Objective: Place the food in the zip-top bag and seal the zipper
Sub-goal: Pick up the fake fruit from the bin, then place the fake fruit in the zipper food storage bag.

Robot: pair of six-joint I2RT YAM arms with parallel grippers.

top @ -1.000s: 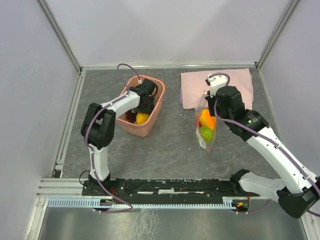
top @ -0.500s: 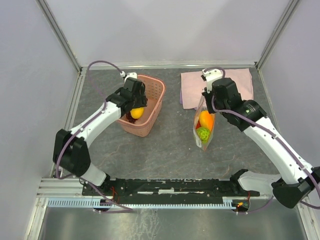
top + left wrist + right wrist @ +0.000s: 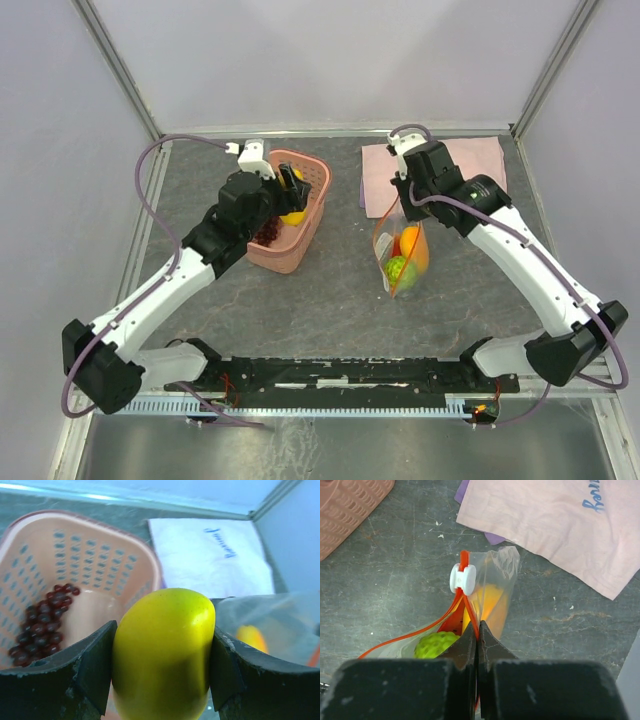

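Left gripper [image 3: 289, 192] is clamping the yellow mango-shaped toy fruit [image 3: 162, 652] over the pink perforated basket [image 3: 312, 215], and the clear crinkly bag [image 3: 505, 560] hangs off to its right, mouth pinched by the right gripper [image 3: 477, 635].

The yellow fruit [image 3: 162, 655] is glossy, the clear bag [image 3: 503, 562] crinkly plastic.

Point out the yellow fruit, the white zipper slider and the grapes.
yellow fruit [image 3: 162, 650]: left wrist view, middle of its rounded front.
white zipper slider [image 3: 462, 578]: right wrist view, centre of the slider.
grapes [image 3: 40, 627]: left wrist view, middle of the cluster.
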